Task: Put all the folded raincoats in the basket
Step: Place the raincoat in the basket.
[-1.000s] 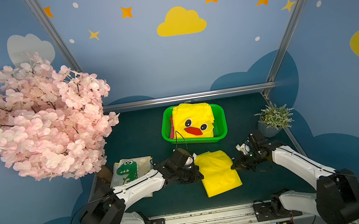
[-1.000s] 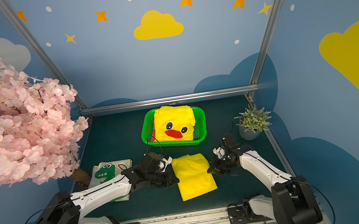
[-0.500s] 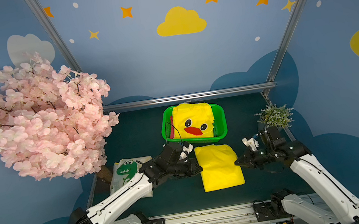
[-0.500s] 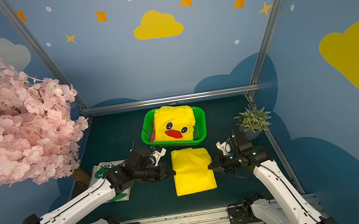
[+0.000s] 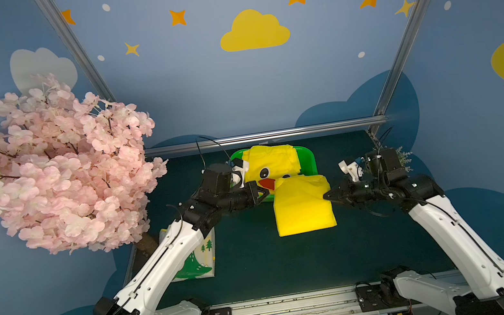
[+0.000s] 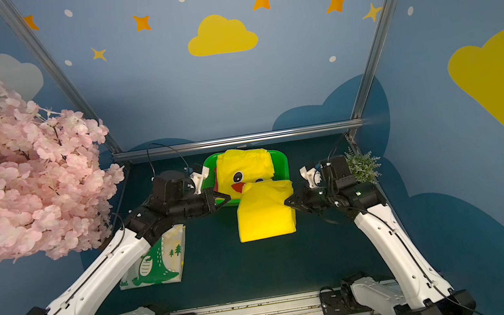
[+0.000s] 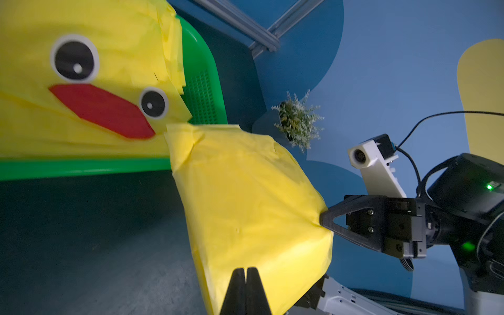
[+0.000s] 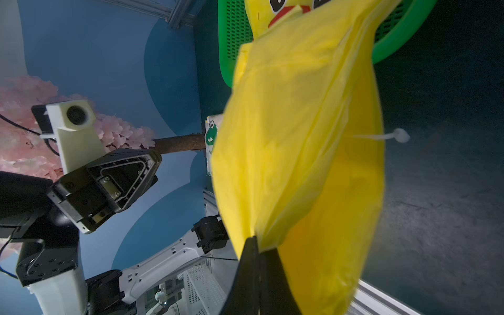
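Right now my right gripper (image 5: 325, 195) is pinched tight on the right-hand edge of the folded yellow raincoat (image 5: 301, 205), and creases fan out from that one point. My left gripper (image 5: 264, 193) is pressed together too, but the right wrist view shows open space between its tip and the cloth, so I judge it holds nothing. The raincoat hangs in front of the green basket (image 5: 307, 160), one far corner lapping over the near rim, beside the duck-face raincoat (image 5: 270, 165) lying inside. Whether its low edge touches the table (image 5: 253, 266) I cannot tell. It looks thin, light and slick, so held on one side it sags and the folds may slide open. I would take the left edge as well, pinching through every layer.
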Robot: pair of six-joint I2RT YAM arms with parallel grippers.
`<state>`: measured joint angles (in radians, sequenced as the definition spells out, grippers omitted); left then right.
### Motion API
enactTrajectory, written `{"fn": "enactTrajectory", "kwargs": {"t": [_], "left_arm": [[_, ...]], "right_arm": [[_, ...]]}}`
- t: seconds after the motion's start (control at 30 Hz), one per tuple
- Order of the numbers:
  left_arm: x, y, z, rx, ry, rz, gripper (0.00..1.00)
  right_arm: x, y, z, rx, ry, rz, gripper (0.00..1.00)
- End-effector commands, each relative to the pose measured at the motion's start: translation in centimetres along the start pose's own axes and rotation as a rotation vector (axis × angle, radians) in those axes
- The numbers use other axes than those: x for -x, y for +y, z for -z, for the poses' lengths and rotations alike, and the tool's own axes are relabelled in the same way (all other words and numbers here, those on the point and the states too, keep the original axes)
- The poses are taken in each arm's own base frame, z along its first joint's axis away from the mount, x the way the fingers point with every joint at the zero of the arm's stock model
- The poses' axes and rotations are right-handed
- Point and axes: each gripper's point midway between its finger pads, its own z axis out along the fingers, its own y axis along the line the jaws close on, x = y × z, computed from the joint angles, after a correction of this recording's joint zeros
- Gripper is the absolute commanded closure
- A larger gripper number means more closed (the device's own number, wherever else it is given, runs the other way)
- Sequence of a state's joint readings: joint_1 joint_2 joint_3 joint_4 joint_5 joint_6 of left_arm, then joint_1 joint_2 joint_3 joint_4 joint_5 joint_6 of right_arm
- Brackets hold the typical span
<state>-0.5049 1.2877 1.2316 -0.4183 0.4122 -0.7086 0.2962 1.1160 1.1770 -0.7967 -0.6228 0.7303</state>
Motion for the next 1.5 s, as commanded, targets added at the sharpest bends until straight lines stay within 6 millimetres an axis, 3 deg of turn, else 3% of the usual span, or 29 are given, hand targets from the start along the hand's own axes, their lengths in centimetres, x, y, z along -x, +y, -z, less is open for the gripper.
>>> {"fn": "enactTrajectory", "kwargs": {"t": [0.0,0.13,0.27,0.4,0.67,0.8,1.0,1.13,1.27,1.4,1.47], "left_arm": [[2.8,1.2,-0.7,0.017,-0.018,-0.053,0.98],[6.5,3.1,-2.1,0.030,-0.045,-0.042,0.98],[8.2,4.0,-3.4,0.018,-0.028,-0.027,0.98],[8.1,4.4,-4.1,0.010,-0.017,-0.014,0.95],[7.5,6.3,-3.5,0.037,-0.035,0.022,0.92],[7.5,7.3,-2.8,0.053,-0.048,0.039,0.92],[7.8,8.4,-1.5,0.075,-0.076,0.054,0.92],[7.7,8.9,-0.9,0.079,-0.084,0.066,0.92],[7.1,9.4,-0.9,0.078,-0.074,0.079,0.92],[6.4,9.7,-1.3,0.066,-0.055,0.093,0.92],[6.2,9.9,-1.5,0.063,-0.049,0.102,0.92]], "right_arm": [[4.2,1.5,-1.0,0.018,-0.094,0.045,1.00],[8.0,1.9,-3.5,0.013,-0.109,0.043,1.00],[10.5,2.8,-6.0,0.030,-0.062,0.021,1.00],[13.0,5.0,-6.9,0.076,-0.063,0.036,1.00],[17.0,8.8,-8.8,0.141,-0.074,0.058,1.00],[18.3,10.3,-10.9,0.184,-0.055,0.047,1.00],[18.7,11.5,-15.0,0.211,-0.023,0.051,1.00],[17.7,9.6,-18.2,0.183,0.012,0.059,1.00],[15.3,4.9,-20.2,0.111,0.055,0.043,1.00],[13.0,0.6,-20.2,0.041,0.066,0.017,1.00],[12.4,-0.4,-19.9,0.025,0.064,0.013,1.00]]}}
